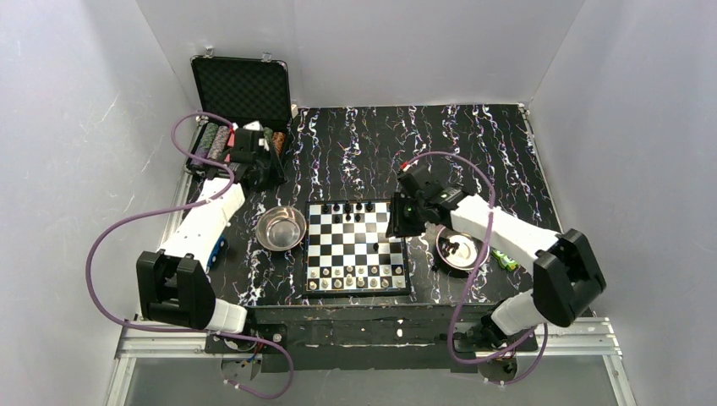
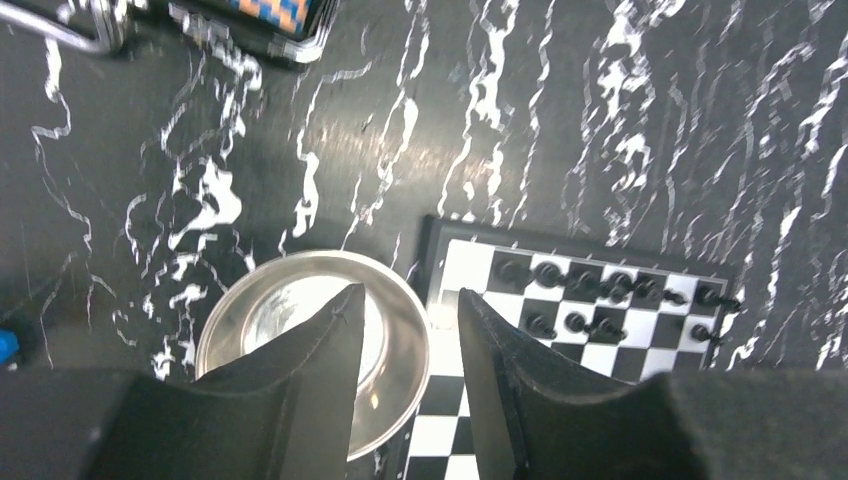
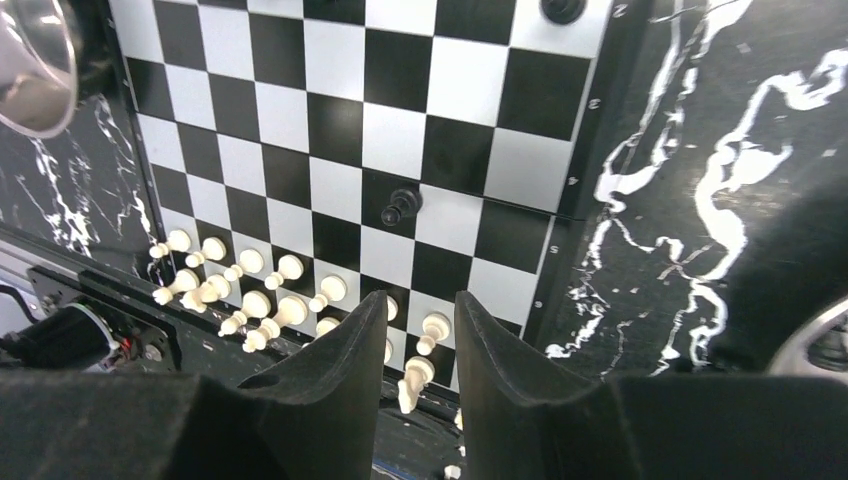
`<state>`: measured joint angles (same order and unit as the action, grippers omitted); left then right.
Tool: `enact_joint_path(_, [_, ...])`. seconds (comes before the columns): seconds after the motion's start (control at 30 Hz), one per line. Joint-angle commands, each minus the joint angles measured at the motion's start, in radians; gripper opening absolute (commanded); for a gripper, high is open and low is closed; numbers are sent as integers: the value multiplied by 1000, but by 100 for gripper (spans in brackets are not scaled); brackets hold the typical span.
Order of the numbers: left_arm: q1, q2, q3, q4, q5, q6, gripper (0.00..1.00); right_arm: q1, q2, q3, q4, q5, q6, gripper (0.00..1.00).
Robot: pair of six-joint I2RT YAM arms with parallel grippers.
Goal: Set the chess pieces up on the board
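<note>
Plain white walls (image 1: 363, 51) around a black tabletop (image 1: 473, 144) veined with white streaks

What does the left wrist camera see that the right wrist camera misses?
Left wrist only: the black pieces crowded in rows, and a corner of the case. Right wrist only: the white pieces lined up in two rows. Both: the checkered board, the marbled table and the silver bowl beside the board.
</note>
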<state>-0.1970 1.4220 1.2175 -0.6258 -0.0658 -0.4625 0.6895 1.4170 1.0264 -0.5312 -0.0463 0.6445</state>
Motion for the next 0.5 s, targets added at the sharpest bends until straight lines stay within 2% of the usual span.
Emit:
enact_joint_path(0.0, [23,-56,-99,21,54,21,39,44,81,73,-30,-41,32,39])
enact_joint_path(0.17, [33,-80,-162,46,66,20,39,79,163,113,-36,-75,36,39])
enact_joint_path(0.47, [41,-77,-185,64,107,20,39,107,258,175,-70,-25,49,38])
